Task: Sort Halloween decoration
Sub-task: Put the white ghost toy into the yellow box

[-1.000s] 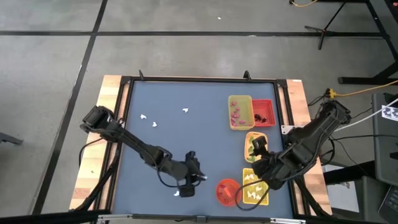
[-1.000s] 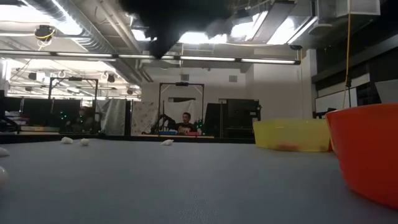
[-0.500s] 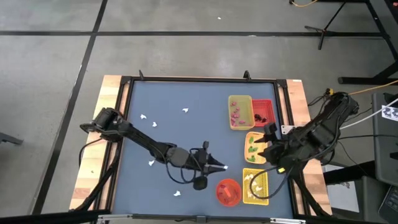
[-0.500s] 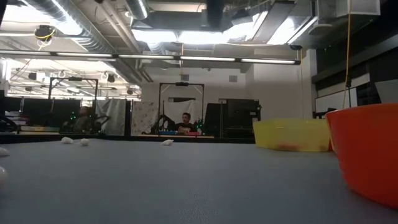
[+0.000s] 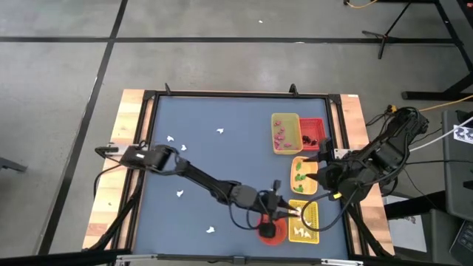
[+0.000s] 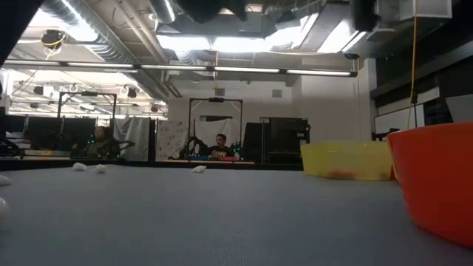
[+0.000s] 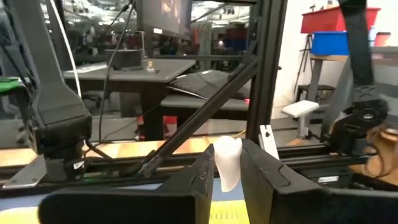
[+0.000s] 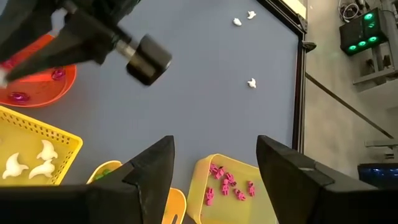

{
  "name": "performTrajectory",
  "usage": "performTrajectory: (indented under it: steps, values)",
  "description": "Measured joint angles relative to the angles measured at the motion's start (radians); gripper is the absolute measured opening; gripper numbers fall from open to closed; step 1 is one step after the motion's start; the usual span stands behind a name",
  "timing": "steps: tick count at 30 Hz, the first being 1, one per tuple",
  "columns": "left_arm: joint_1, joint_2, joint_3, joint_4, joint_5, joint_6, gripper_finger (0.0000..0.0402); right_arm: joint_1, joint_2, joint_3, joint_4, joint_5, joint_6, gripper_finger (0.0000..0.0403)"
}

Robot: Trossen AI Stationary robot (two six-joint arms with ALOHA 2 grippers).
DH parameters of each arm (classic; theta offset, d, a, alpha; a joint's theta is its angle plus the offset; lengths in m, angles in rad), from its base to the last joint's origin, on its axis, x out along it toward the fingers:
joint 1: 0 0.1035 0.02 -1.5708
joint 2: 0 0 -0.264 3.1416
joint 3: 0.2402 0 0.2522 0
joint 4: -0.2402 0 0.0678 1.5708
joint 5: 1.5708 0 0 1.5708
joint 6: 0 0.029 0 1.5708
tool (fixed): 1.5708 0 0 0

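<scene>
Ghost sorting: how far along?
Partly done. Several ghosts lie in the yellow tray, and pink pieces fill another tray. The left gripper holds one white ghost near that tray. Loose ghosts still dot the table. The right gripper waits open.

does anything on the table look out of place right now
Yes: white ghost pieces lie loose on the blue mat, outside the trays. One more is pinched in the left gripper, near the yellow tray.
</scene>
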Motion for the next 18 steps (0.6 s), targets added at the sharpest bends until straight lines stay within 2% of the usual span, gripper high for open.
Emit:
performTrajectory:
  steps: [6,11,18]
  values:
    - [0.006,0.112,0.134,-0.004,-0.001,0.017,0.0045,0.000,0.000,0.000,0.000,-0.005,0.002,0.0225]
    - [0.006,0.128,0.143,-0.027,-0.001,0.017,0.0048,0.000,0.000,0.000,0.000,-0.005,0.004,0.0225]
    - [0.006,0.128,0.143,-0.028,-0.001,0.016,0.0097,0.000,0.000,0.000,0.000,-0.005,0.005,0.0225]
